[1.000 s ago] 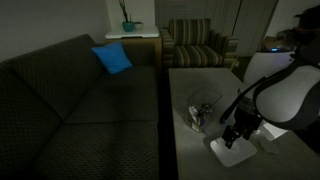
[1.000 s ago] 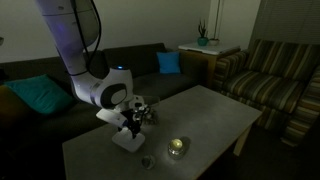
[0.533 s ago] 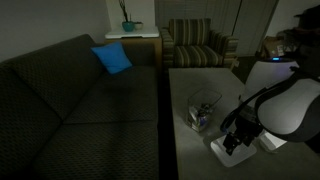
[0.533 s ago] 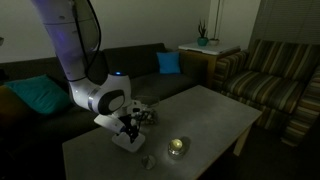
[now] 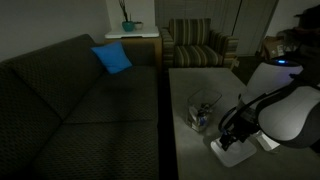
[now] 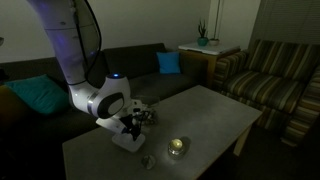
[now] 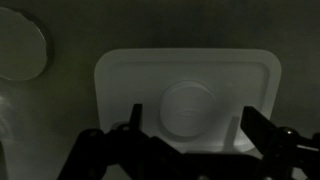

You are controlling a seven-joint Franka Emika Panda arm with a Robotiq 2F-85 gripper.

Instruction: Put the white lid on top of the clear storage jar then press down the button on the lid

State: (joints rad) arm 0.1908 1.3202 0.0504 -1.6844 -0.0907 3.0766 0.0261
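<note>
Low over the grey table (image 6: 215, 108), my arm (image 6: 72, 50) folds down from its bulky white elbow, wrist bent so my claw (image 7: 190, 128) points straight down at the white lid (image 7: 185, 70). My dark fingers (image 7: 135, 120) stand wide apart, gripping nothing, one on either side of the round button (image 7: 187, 105) at the lid's middle. Whether they touch the plastic I cannot tell. The lid lies flat on the table, a matte rectangle with rounded corners and a shallow rim. Just beside it stands the clear storage jar (image 5: 203, 110), squarish and glassy-walled, with bluish and white contents showing through.
</note>
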